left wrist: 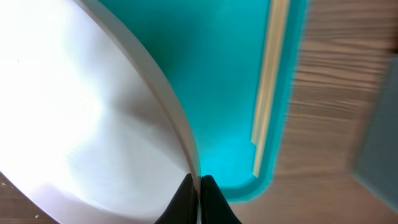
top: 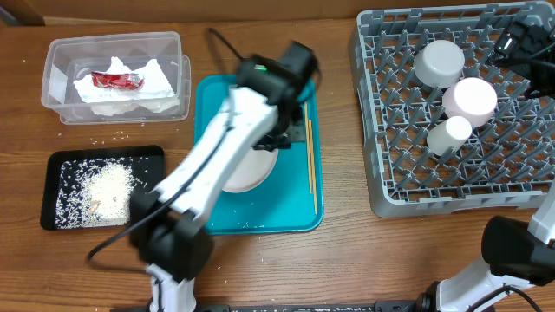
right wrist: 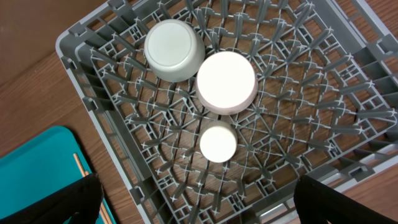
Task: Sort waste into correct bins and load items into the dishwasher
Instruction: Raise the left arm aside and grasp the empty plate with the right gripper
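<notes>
My left gripper (left wrist: 199, 196) is pinched down tight on the rim of the white plate (left wrist: 81, 124), one fingertip on each face of the edge. The plate sits over the middle of the teal tray (left wrist: 230, 81). I cannot tell whether its far edge is resting on the tray floor. The chopsticks (left wrist: 267, 87) lie along the tray's right-hand side, just beside the plate but apart from it. I judge this plate stiff, glazed and slick, heavy enough to swing about a grip this thin, and likely to chip if it slips. So I would keep the hold square across the rim, deep enough that the lip cannot slide out, and carry it slowly on edge. My right gripper (right wrist: 208, 199) hangs with its fingers spread wide and holding nothing, above the dish rack (top: 451, 206), which stands well to the right of the tray.
</notes>
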### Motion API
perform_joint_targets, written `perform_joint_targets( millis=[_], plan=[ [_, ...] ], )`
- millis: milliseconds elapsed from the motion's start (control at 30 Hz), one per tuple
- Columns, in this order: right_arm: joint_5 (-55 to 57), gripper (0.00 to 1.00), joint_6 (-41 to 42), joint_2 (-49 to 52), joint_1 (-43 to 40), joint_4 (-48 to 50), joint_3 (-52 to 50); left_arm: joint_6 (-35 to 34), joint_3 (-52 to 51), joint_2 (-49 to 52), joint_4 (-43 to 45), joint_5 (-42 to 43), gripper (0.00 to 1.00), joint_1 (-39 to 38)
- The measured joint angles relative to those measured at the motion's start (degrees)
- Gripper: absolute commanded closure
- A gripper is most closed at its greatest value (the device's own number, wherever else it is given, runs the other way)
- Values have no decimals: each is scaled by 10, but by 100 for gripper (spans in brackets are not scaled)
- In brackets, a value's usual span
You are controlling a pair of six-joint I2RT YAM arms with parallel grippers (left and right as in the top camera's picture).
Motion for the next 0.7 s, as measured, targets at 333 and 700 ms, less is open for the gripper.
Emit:
perform_joint_targets(
  millis=[333,700],
  plan=[
    [0,0,0,0,0,0,0,-15,-2,109,45,19,63,-3],
    [-119,0,5,0,0,74,0,40,66,109,-5,30,8,18]
  ],
)
